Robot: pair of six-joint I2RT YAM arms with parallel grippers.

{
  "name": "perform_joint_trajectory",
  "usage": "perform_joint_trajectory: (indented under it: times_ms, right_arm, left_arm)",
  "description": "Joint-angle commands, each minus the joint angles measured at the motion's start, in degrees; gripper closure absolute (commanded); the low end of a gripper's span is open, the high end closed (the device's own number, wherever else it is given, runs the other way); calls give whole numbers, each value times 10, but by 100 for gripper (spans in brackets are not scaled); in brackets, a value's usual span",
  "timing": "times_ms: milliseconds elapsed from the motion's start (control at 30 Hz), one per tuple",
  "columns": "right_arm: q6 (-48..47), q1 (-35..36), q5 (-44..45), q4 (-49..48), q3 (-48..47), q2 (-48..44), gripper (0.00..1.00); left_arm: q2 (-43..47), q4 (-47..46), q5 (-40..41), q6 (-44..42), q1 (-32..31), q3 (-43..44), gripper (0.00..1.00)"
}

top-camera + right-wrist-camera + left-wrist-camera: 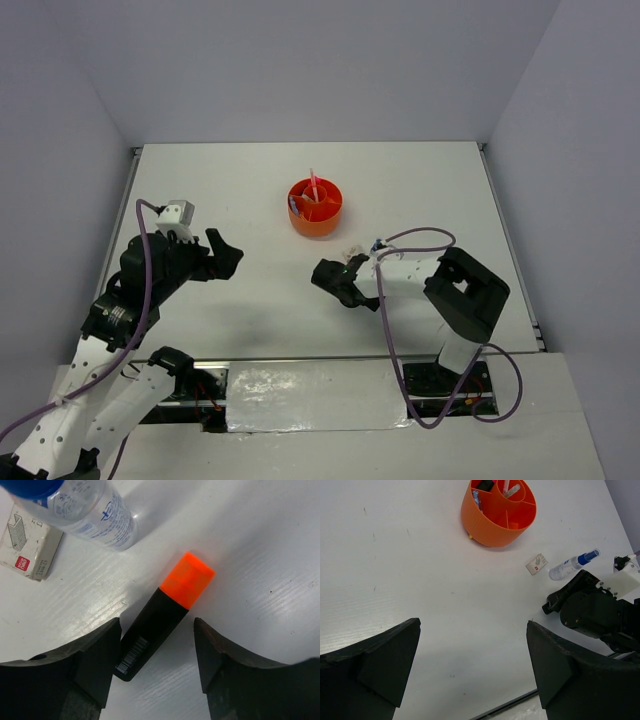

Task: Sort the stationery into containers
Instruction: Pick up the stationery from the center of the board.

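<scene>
A black highlighter [159,616] with an orange end lies flat on the table, between the fingers of my right gripper [157,625]. The left finger touches its barrel and the right finger stands off it, so the jaws are open. In the top view this gripper [335,280] points down at the table and hides the highlighter. The round orange tub [315,208] stands behind it, with pens upright in its central cup. My left gripper [473,624] hangs open over bare table, holding nothing, far left of the tub [490,527].
A small clear bottle with a blue cap [85,510] and a small white box [27,545] lie just beyond the highlighter, between it and the tub. The left wrist view shows the same bottle [570,565] and box [536,564].
</scene>
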State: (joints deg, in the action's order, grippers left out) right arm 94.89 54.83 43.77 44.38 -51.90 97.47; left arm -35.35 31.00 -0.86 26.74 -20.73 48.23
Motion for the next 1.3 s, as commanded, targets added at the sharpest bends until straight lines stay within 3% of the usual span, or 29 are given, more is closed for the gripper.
perform_joint_trajectory:
  times_ms: [0, 467, 667, 767, 867, 967, 1000, 1033, 1100, 1167, 1267]
  right_arm:
    - [-5, 9, -25, -45, -22, 32, 36]
    - [57, 63, -49, -61, 20, 26, 63]
    - [23, 84, -46, -107, 31, 4, 89]
    - [-18, 122, 4, -136, 34, -24, 100]
    - [-48, 192, 103, -117, 15, -55, 100]
    - [-243, 237, 145, -223, 5, -94, 100]
    - [-332, 249, 140, -372, 34, -108, 100]
    - [-507, 265, 123, -458, 57, -146, 100]
    - [-688, 271, -8, -696, 148, -216, 100]
    - [-742, 272, -95, -762, 192, -264, 100]
    - [-784, 272, -109, -715, 149, -280, 100]
  left_arm:
    - [8, -22, -12, -15, 0, -2, 1]
    - [12, -22, -14, -17, 3, -1, 1]
    - [7, -22, -17, -18, 4, -2, 1]
    - [6, -26, -28, -18, 4, -2, 1]
    - [6, -38, -59, -19, 4, -3, 1]
    - [2, -55, -106, 3, 3, -8, 1]
    - [-2, -68, -120, 14, 3, -9, 1]
    - [-2, -79, -134, 38, 3, -12, 1]
    - [-2, -123, -183, 66, 3, -23, 1]
    - [-2, -174, -230, 104, 3, -33, 1]
    - [0, -238, -289, 158, -1, -48, 1]
